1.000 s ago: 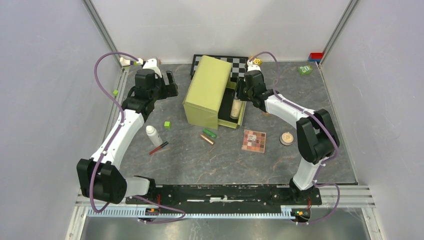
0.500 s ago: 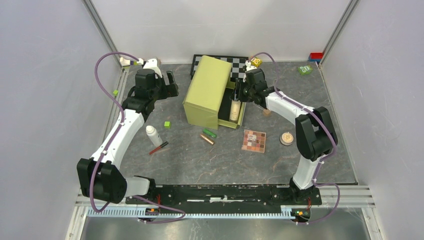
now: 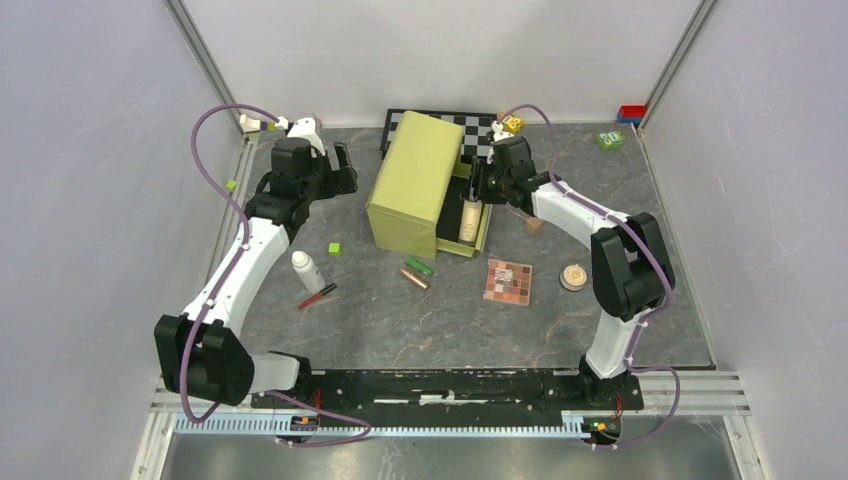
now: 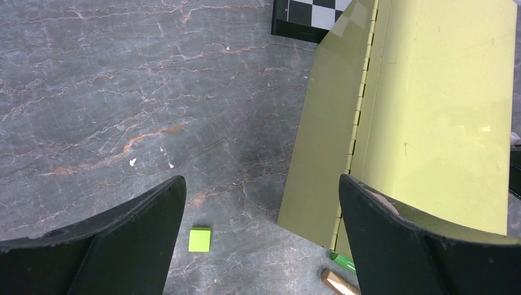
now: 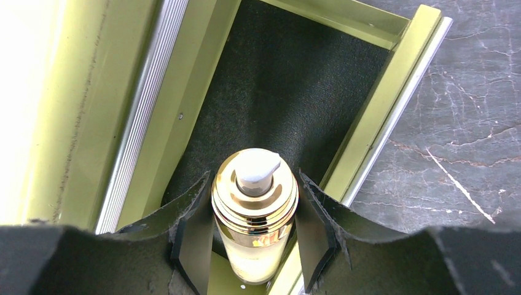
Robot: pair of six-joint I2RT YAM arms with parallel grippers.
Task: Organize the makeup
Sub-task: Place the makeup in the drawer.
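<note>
Grey marble bench, green box open. Right end effector clamped on beige bottle, pump end up, black-lined tray directly beneath. Left end effector spread wide, empty.

Your right end effector grips the beige gold-capped bottle, with a black finger pressed to each side of the gold collar (the white pump nozzle points straight at the camera). The bottle is upright over the black lining of the olive-green case, close to its right-hand wall. You can't tell whether its base touches the lining. Grey marbled tabletop shows beyond that wall, and the pale lid fills the left.
</note>
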